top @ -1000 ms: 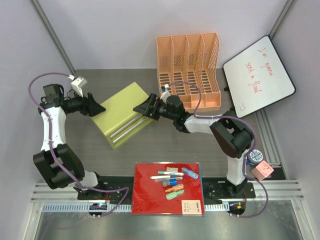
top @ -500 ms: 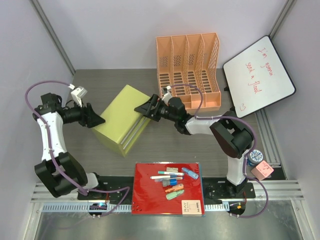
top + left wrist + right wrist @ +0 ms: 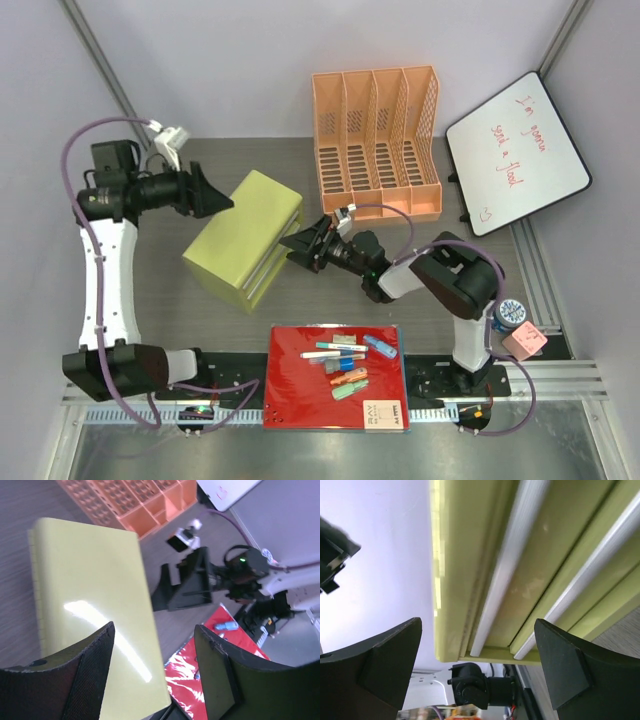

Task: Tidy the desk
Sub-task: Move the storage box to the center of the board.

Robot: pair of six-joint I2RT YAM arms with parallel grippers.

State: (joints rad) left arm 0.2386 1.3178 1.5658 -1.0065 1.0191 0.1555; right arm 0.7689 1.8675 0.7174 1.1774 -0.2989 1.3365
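The desk (image 3: 170, 290) is dark grey wood grain. A lime-green drawer cabinet (image 3: 250, 225) rests on it left of centre, its broad face up and its silver-handled drawer fronts facing the near right. My left gripper (image 3: 222, 198) hovers open at the cabinet's far-left top edge. In the left wrist view the cabinet (image 3: 85, 580) fills the space under my left gripper (image 3: 155, 645). My right gripper (image 3: 292, 243) is open, low at the drawer fronts. In the right wrist view the handles (image 3: 520, 565) lie just ahead of my right gripper (image 3: 477, 655).
An orange mesh file rack (image 3: 378, 140) stands at the back. A whiteboard (image 3: 517, 150) leans at the right. A red tray (image 3: 295, 395) with pens and markers lies at the near edge. A tape roll (image 3: 510, 312) and a pink object (image 3: 523, 342) sit near the right arm's base.
The cabinet has turned slightly. My left gripper rose and moved to its far edge. My right gripper moved nearer along the drawer fronts.
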